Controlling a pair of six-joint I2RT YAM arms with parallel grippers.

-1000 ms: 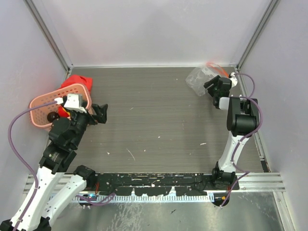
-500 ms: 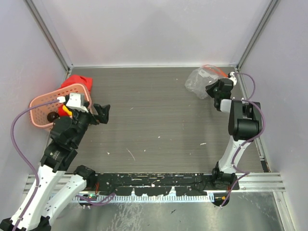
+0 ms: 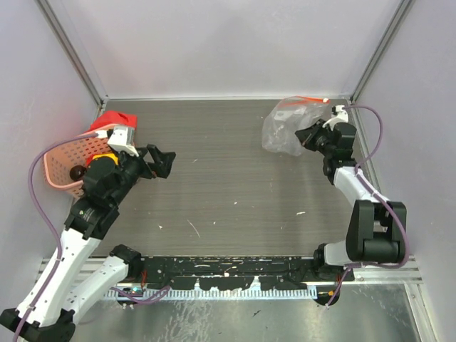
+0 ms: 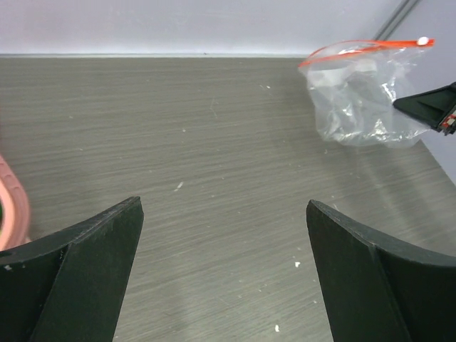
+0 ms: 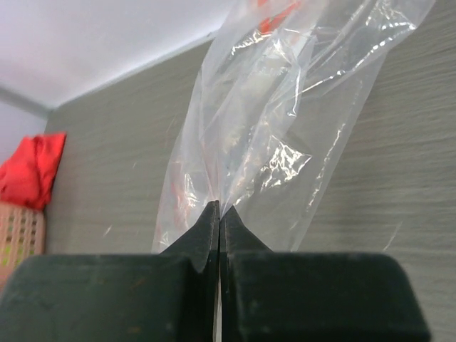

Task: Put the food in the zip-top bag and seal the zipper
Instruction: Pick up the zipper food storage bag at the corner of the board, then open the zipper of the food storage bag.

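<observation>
The pink basket (image 3: 51, 158), far left, holds the food (image 3: 75, 172), a dark piece visible. The crinkled, clear zip-top bag (image 3: 281, 128) is held up far right above the worktop (image 3: 228, 178), seemingly empty, zipper (image 3: 306, 99) uppermost, its film pinched by the right tool (image 3: 303, 135). The left tool (image 3: 162, 160) gapes wide.

No text, label, brand, number or sign can be read in any view. The zip-top bag (image 3: 281, 132), the pink basket (image 3: 60, 162) and the table (image 3: 228, 167) carry no legible marking.
</observation>
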